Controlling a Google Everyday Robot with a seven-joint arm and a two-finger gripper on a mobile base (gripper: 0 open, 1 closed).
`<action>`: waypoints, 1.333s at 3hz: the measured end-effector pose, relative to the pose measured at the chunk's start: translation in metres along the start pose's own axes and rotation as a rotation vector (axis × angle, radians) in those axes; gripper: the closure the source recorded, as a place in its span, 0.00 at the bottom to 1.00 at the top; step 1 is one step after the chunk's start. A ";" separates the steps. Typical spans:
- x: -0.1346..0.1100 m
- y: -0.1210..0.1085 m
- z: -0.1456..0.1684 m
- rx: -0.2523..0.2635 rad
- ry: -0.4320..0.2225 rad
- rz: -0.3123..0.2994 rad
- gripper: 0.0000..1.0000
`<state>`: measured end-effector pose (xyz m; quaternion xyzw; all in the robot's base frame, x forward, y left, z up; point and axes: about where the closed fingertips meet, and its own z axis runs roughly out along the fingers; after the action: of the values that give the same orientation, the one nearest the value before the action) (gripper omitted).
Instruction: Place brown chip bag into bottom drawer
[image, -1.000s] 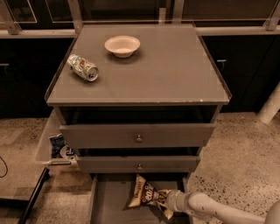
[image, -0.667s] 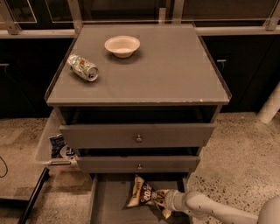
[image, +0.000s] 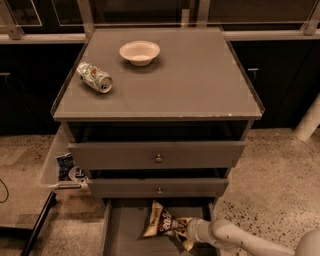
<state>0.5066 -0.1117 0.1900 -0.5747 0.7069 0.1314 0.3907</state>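
Note:
The brown chip bag (image: 161, 223), dark brown with cream ends and white lettering, lies inside the open bottom drawer (image: 122, 227) of the grey cabinet, at the bottom of the camera view. My gripper (image: 184, 231) reaches in from the lower right on a white arm (image: 235, 237) and is at the bag's right end. The fingertips show there, and the gripper is opening.
The two upper drawers (image: 157, 156) with brass knobs stand slightly open above. A cream bowl (image: 139, 52) and a tipped can (image: 94, 77) sit on the cabinet top. A clear bin (image: 62, 167) with a blue-white packet hangs at the cabinet's left. Speckled floor on both sides.
The arm and the bag have shifted slightly to the left inside the bottom drawer. Nothing else has moved.

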 end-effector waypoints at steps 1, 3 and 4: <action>0.000 0.000 0.000 -0.001 -0.001 0.000 0.65; 0.000 0.000 0.000 -0.002 -0.001 0.000 0.18; -0.002 0.001 -0.001 -0.004 -0.001 -0.003 0.00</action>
<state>0.5053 -0.1110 0.1915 -0.5764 0.7056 0.1325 0.3903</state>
